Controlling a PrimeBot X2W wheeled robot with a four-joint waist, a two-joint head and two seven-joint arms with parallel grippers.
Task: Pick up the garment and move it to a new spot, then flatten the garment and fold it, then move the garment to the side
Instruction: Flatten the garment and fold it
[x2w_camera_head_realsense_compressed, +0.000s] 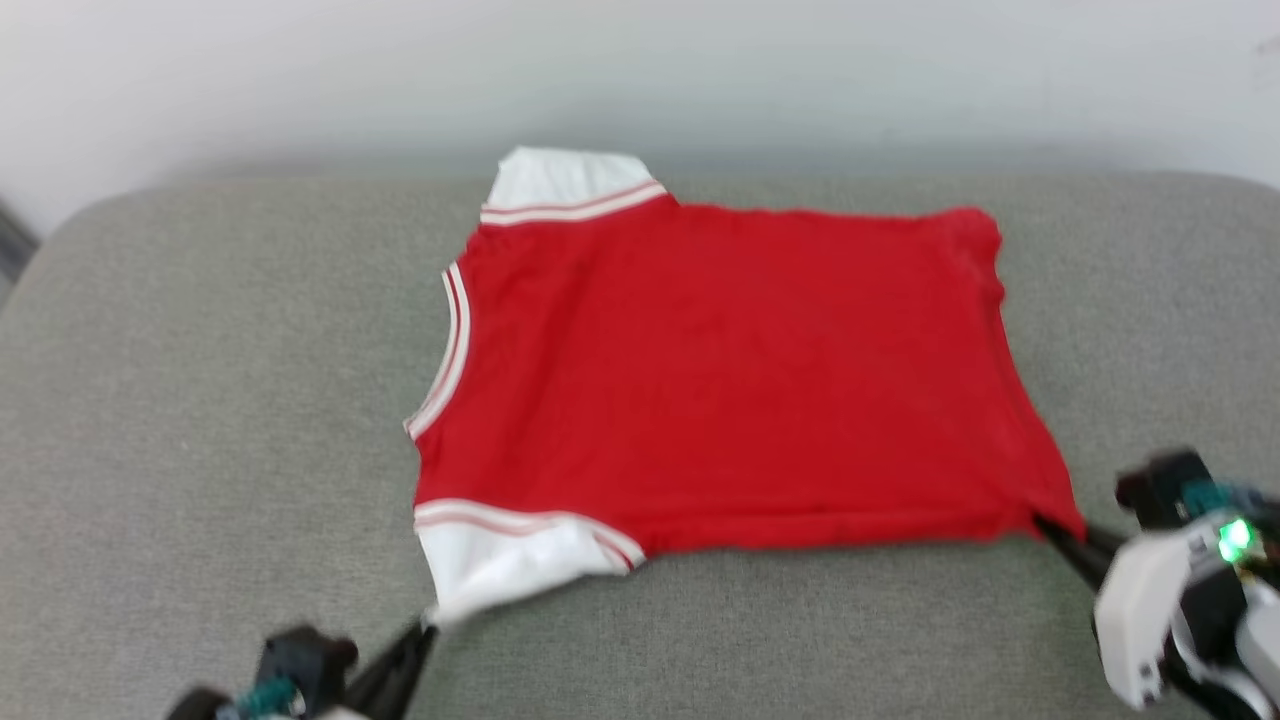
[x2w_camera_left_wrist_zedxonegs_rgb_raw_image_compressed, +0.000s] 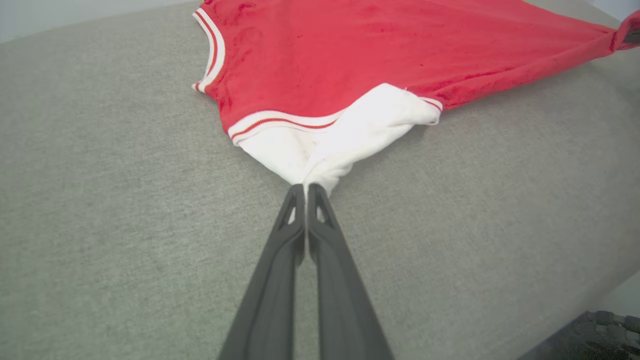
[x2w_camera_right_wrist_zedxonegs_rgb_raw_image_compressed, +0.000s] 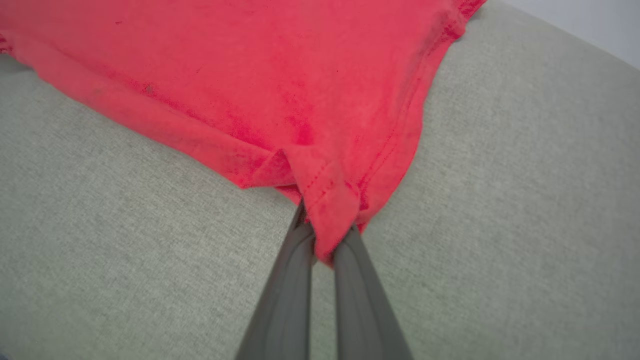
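Head view: left claw (x2w_camera_head_realsense_compressed: 425, 627) and right claw (x2w_camera_head_realsense_compressed: 1047, 526) pinch the garment (x2w_camera_head_realsense_compressed: 730, 370); uneven pull may slip the fabric out.

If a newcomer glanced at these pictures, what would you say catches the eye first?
The red garment lies spread across the middle of the grey cushion, its neckline toward the robot's left. The left gripper is shut on the tip of the near white sleeve, and the right gripper is shut on the near red hem corner.
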